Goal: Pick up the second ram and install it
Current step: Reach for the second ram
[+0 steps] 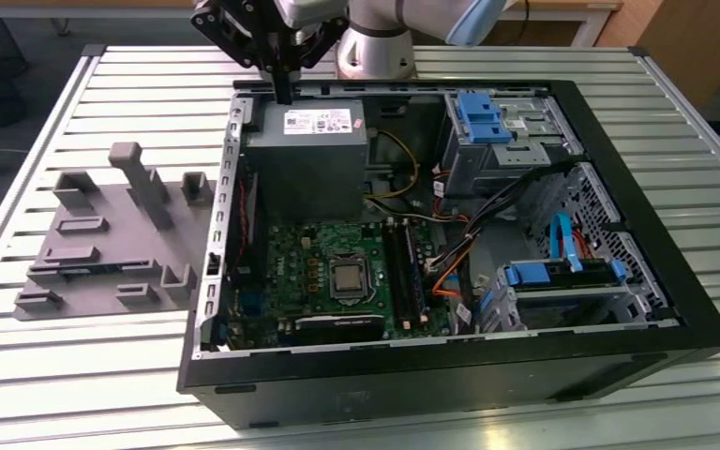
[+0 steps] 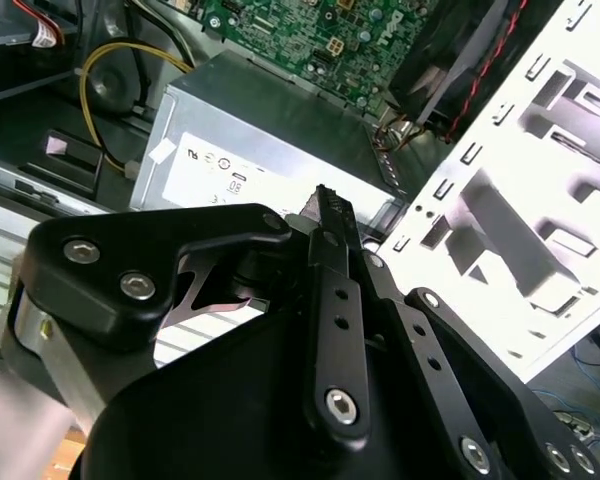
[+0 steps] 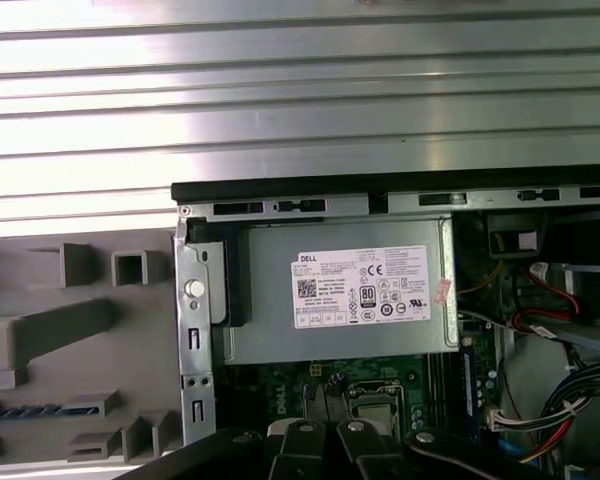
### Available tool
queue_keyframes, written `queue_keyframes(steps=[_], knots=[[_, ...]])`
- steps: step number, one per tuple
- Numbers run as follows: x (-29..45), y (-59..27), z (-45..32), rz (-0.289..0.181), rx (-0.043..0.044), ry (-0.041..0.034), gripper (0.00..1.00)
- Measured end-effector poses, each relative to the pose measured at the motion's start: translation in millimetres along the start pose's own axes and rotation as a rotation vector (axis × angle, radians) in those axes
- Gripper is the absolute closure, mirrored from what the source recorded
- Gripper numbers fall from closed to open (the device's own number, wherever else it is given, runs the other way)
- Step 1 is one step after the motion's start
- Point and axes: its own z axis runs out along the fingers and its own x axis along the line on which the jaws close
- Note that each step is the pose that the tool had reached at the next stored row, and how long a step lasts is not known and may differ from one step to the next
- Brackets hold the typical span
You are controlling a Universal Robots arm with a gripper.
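While the second ram (image 1: 85,272) sits in its grey holder (image 1: 147,202), the gripper (image 1: 285,97) hangs over the far edge of the computer case (image 1: 460,366)
In the exterior view the gripper looks drawn together with nothing in it, above the power supply (image 1: 304,155) and well apart from the ram, which rests in a slot on the holder's near side, on the tabletop (image 1: 85,375) at the exterior view's left of the case. The pick-up seems not yet begun. Done well, it likely calls for jaws squared across the stick's flat faces, a mid-length grip and a straight lift so the board does not bind
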Motion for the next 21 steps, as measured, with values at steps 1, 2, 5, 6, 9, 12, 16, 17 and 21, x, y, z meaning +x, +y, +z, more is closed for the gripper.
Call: queue_keyframes(steps=[1,2,5,6,9,12,16,17,21], knots=[[1.5,-0.1,0.0,0.000,0.0000,0.0000,0.89],[3.4,-0.3,0.0,0.000,0.0000,0.0000,0.89],[7.6,-0.6,-0.1,0.000,0.0000,0.0000,0.89],[9.3,-0.7,-0.1,0.000,0.0000,0.0000,0.89],[14.0,-1.1,-0.2,0.000,0.0000,0.0000,0.89],[19.7,-1.5,-0.4,0.000,0.0001,0.0001,0.89],[27.8,-2.1,-0.4,0.000,0.0001,0.0001,0.89],[29.9,-2.3,-0.5,0.000,0.0001,0.0000,0.89],[38.0,-2.9,-0.5,0.000,0.0000,0.0000,0.89]])
